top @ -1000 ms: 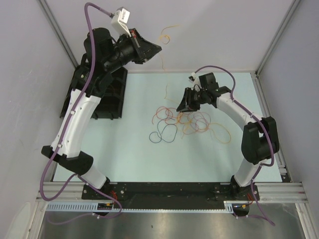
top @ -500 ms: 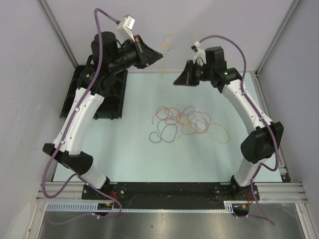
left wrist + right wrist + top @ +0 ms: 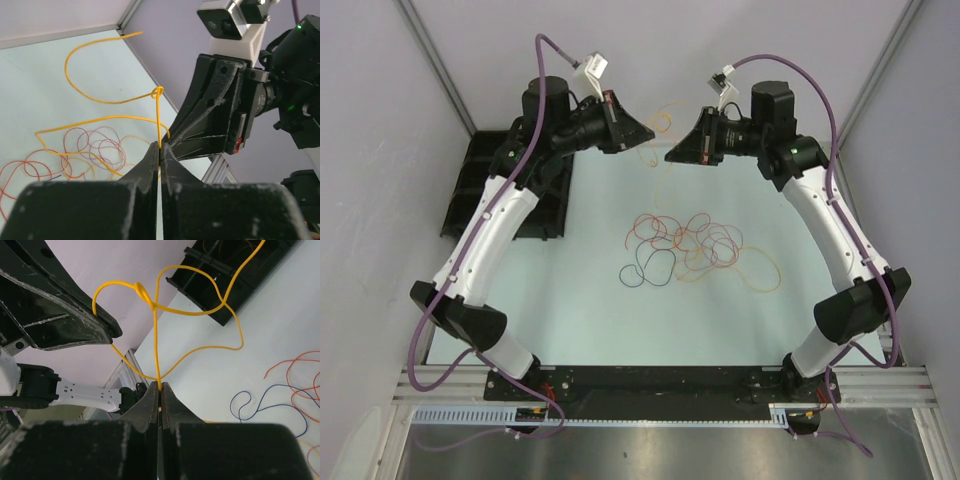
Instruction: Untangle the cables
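Left end effector (image 3: 159,148) and right end effector (image 3: 159,385) each pinch the yellow cable (image 3: 156,340), fully closed, high above the tangle (image 3: 695,240) on the worktop (image 3: 570,320). Allow slack between them so its knot (image 3: 141,291) does not cinch

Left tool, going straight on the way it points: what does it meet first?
The left tool would first push into the knot of the yellow cable it grips, then, just beyond, the right tool facing it, though depth is hard to judge.
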You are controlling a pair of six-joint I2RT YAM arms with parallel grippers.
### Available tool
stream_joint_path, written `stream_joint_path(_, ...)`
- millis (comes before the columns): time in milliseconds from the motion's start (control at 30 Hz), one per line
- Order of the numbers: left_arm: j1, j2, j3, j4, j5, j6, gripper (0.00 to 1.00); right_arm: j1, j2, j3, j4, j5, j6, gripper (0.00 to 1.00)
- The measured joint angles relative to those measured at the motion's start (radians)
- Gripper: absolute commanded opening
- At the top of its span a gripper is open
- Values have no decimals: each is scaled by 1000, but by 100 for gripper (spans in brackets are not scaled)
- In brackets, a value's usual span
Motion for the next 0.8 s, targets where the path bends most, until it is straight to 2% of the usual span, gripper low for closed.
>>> stream_joint_path(300, -34, 19, 0, 17, 49, -32, 5, 5, -3, -12, 21, -26, 10, 0)
stream_joint_path(600, -46, 64, 0, 23, 83, -46, 26, 12, -15, -12, 17, -24, 2, 0)
stream_joint_path(800, -44, 64, -2, 26, 82, -52, 35, 14, -22, -12, 16, -24, -3, 0)
